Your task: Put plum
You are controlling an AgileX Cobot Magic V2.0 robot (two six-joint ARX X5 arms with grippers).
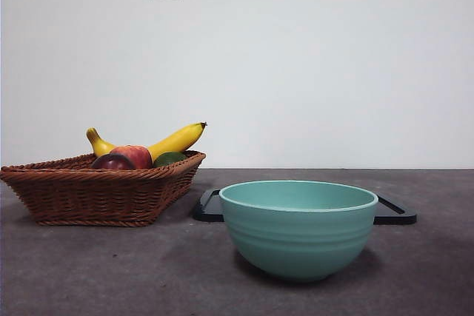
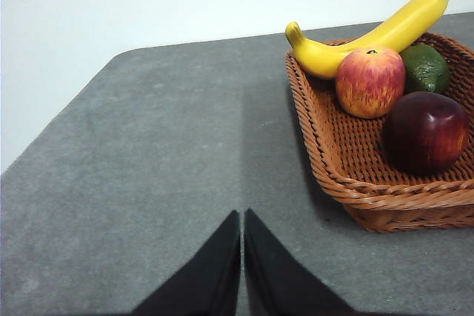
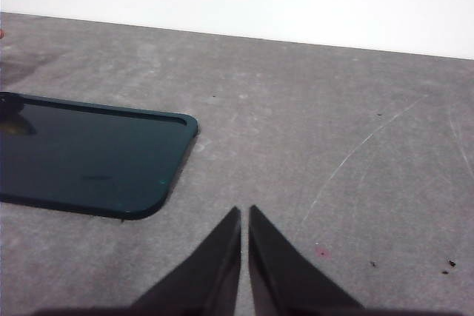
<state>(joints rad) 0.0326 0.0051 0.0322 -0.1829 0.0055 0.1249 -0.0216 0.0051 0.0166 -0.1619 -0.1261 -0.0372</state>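
The plum (image 2: 425, 132), dark maroon and glossy, lies in the wicker basket (image 2: 348, 155) near its front rim; in the front view the plum (image 1: 112, 162) peeks over the basket's (image 1: 89, 190) edge at the left of the table. My left gripper (image 2: 242, 220) is shut and hangs over bare table beside the basket, apart from it. Over the table beside a dark tray (image 3: 89, 157), my right gripper (image 3: 244, 216) is shut with nothing in it. Neither arm shows in the front view.
The basket also holds a banana (image 1: 176, 139), a red-and-yellow fruit (image 1: 135, 155) and a dark green fruit (image 1: 169, 158). A teal bowl (image 1: 298, 226) stands at the front middle, with the dark tray (image 1: 392, 211) flat behind it. The table's edge runs straight, well to the left of the left gripper.
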